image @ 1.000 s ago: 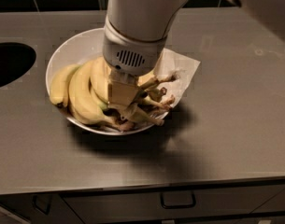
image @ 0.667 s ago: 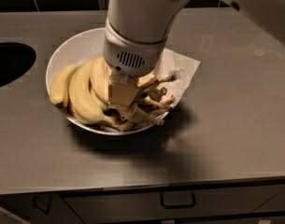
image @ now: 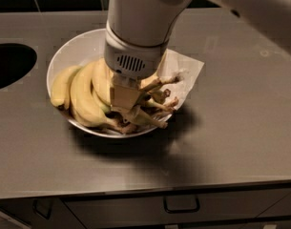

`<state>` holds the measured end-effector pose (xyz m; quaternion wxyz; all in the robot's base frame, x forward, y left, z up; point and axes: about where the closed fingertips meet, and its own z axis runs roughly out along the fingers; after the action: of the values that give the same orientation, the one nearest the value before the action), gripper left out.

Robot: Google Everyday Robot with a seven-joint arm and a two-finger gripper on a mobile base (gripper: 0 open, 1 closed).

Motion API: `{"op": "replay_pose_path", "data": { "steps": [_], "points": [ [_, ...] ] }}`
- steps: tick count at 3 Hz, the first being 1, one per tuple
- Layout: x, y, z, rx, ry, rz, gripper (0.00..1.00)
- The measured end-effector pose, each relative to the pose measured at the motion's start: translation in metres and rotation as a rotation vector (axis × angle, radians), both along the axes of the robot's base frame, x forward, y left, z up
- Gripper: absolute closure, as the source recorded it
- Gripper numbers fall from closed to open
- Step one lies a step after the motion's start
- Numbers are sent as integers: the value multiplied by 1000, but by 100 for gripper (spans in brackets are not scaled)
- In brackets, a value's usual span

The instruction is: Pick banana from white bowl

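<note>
Now your end effector (image: 127, 99) sits in the white bowl (image: 68, 49) at the bananas' (image: 83, 97) three o'clock, likely seeking stems; its grip, you cannot tell.

Grey counter (image: 240, 128); dark hole (image: 9, 63); napkin (image: 185, 73); drawer handle (image: 181, 204)

You had no text, label, brand, number or sign to read anywhere in this view. I checked the white bowl (image: 76, 43), the bananas (image: 83, 99), the paper (image: 185, 73) under them, the counter (image: 240, 123) and the arm's white housing (image: 140, 13), and none carried legible marking. The gripper (image: 128, 108) was down inside the bowl, right of centre, in among the banana stems. It showed no lettering either.
</note>
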<state>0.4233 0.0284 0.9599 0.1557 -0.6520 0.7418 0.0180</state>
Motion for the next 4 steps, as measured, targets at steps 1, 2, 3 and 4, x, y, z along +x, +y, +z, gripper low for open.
{"op": "replay_pose_path", "data": {
  "steps": [1,2,3,4],
  "points": [
    [0,0,0,0,0,0,76],
    [0,0,0,0,0,0,98],
    [-3,-1,11,34,-1,34,100],
    [-5,-18,32,102,-7,106,100]
  ]
}}
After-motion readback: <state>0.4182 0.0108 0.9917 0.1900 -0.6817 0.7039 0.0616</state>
